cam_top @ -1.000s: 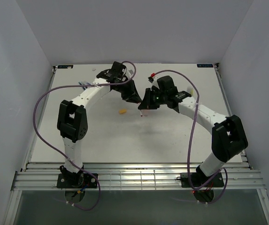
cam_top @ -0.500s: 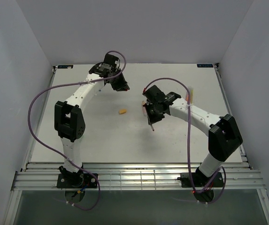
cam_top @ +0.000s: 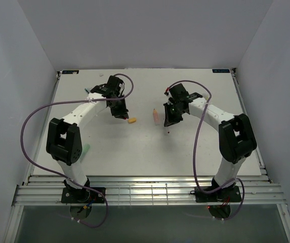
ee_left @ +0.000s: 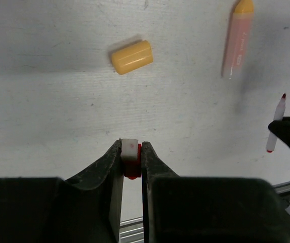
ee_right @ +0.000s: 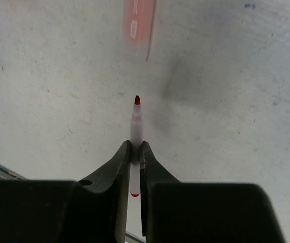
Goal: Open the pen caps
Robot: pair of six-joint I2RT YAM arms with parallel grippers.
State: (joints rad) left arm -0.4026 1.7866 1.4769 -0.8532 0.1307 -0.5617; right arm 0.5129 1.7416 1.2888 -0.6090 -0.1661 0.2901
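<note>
left tool (ee_left: 131, 147) clamped on red cap (ee_left: 131, 171), right tool (ee_right: 134, 152) gripping uncapped red pen (ee_right: 136, 121), orange cap (ee_left: 131, 56) lying loose

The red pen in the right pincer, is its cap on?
No, the pen pinched in the right pincer shows a bare red tip with no cap over it.

the left pincer (ee_left: 131, 148) and right pincer (ee_right: 134, 146) were black, on white arms (cam_top: 81, 111) with black joints and purple cables (cam_top: 22, 135).

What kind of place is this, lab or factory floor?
Likely a lab test cell: plain white walls box in a white table, left arm and right arm bolted to its near edge, cables running loose.
</note>
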